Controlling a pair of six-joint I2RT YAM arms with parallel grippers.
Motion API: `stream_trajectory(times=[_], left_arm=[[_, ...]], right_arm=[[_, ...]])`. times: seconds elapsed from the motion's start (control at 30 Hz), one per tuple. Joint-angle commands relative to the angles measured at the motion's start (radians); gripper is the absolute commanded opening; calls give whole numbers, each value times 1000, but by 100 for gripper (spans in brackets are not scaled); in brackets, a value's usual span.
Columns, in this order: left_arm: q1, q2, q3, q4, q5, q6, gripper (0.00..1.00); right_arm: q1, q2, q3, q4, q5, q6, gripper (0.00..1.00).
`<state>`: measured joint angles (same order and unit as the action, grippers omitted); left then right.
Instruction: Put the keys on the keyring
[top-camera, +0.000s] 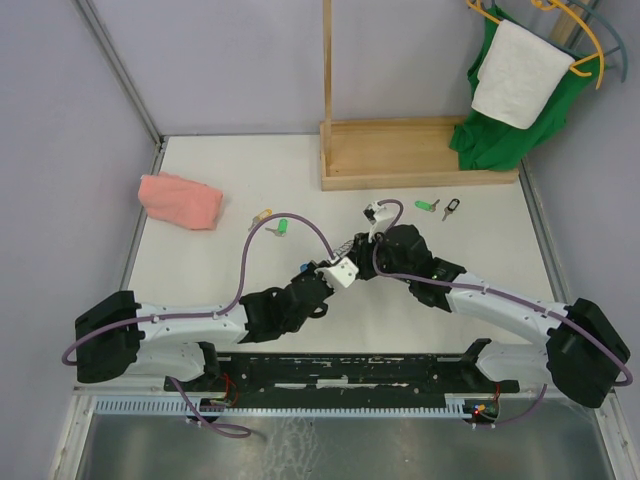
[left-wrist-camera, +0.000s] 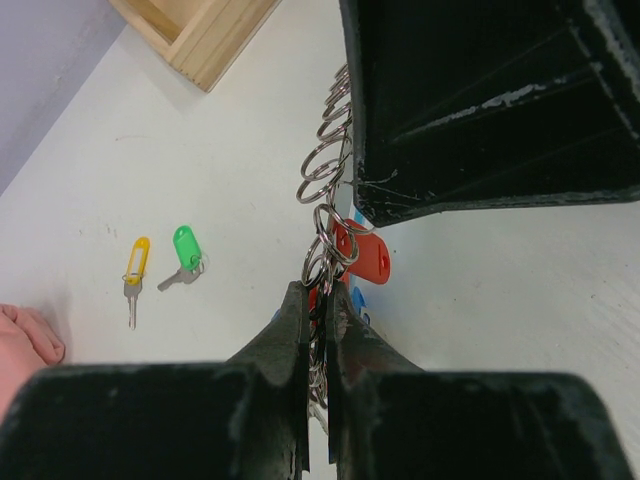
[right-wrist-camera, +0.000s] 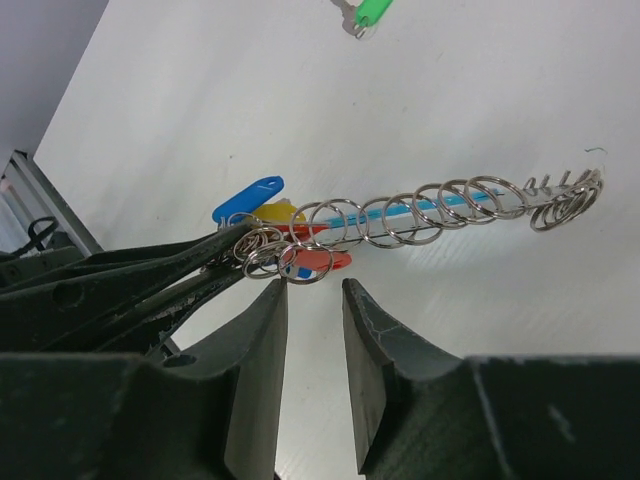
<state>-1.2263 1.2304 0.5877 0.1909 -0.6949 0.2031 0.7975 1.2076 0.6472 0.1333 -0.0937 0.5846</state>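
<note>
The left gripper (left-wrist-camera: 318, 296) is pressed together on one end of the keyring (right-wrist-camera: 437, 203), pinching a bunch of small split rings between its fingertips. From that pinch the keyring stretches out as a long line of overlapping silvery rings, lifted off the table (top-camera: 190, 262) near its middle, where the two arms meet. A blue tag (right-wrist-camera: 248, 198) and a red tag (right-wrist-camera: 322, 262) hang at the pinched end, with a bit of yellow between them. The right gripper (right-wrist-camera: 312, 292) stands spread, its two fingers apart with bare table showing in the gap – the ring chain runs just past its fingertips, and I cannot tell whether it touches them. Loose keys lie flat on the table: a green-headed key (left-wrist-camera: 186, 250) and a yellow-headed key (left-wrist-camera: 135, 268) near each other to the left, and another green key (top-camera: 427, 206) beside a black-headed key (top-camera: 453, 208) – both close to the wooden stand (top-camera: 420, 160). A pink cloth (top-camera: 180, 200) lies at far left.
</note>
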Motion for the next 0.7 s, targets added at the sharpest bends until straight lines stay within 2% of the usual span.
stream_trajectory(times=[0.0,0.13,0.4,0.67], left_arm=[[-6,-7,72,22,-12,-61,3],[-5,-2,96,-16,-24,-91,3],[-6,-7,118,-48,-12,-151,3],[-6,-12,121,-76,-10,-164,3]], right_arm=[[2,-3,52,21,-43,-106,38],[2,3,50,40,-50,-167,43],[3,47,53,110,-77,-186,49],[2,26,46,66,55,-221,45]])
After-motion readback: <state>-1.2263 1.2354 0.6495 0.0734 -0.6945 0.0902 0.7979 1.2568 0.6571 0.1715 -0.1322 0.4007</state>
